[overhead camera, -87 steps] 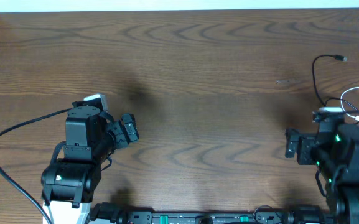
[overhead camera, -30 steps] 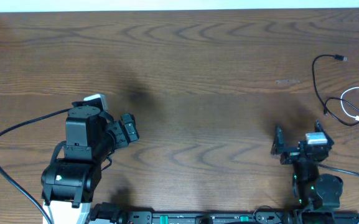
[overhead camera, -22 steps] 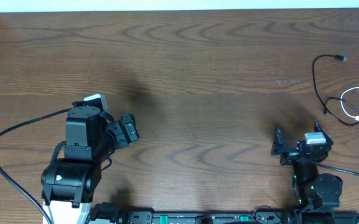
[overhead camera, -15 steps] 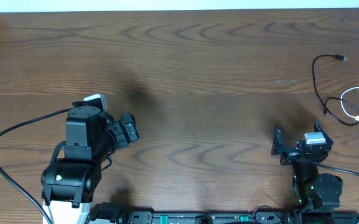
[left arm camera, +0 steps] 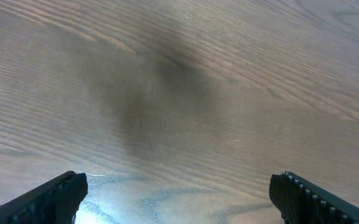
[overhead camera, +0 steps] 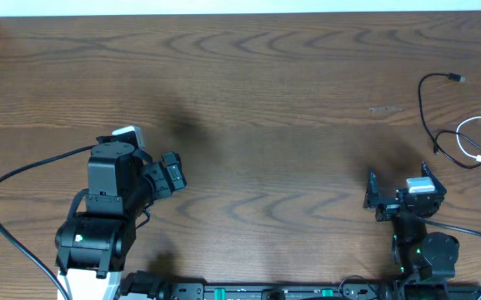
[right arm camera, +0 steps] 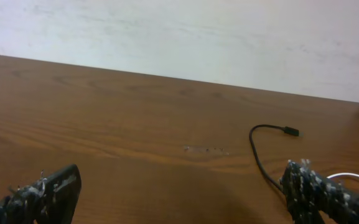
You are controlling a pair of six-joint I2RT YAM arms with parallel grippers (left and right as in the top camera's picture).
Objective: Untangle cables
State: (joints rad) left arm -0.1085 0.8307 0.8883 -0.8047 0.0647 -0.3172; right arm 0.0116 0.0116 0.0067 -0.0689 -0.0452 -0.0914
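The left gripper [overhead camera: 173, 173] is hovering well above the near left of the brown wood-grain table [overhead camera: 265, 100], its arm folded back over its base and pointing toward the table's middle. The right gripper [overhead camera: 374, 197] is sitting near the front right, its arm tucked close to its base and aiming toward the table's far edge.

The left wrist view is showing only bare wood between the left gripper's widely parted black fingers [left arm camera: 58, 194]. The right wrist view is showing the right gripper's fingers [right arm camera: 55, 186] equally spread, holding nothing.

The thin black cord [overhead camera: 421, 102] is lying at the far right of the table, arcing from a small plug back toward the right edge. There it is meeting the looped thin white cord [overhead camera: 459, 132]; how they cross is too fine to tell. Both are lying well apart from the right gripper and farther still from the left. The right wrist camera is catching the black cord [right arm camera: 256, 155] and a sliver of the white one [right arm camera: 353, 177], plus the pale wall [right arm camera: 167, 31] beyond the far edge. The overhead alone is showing the loops. Open wood is stretching between the arms.
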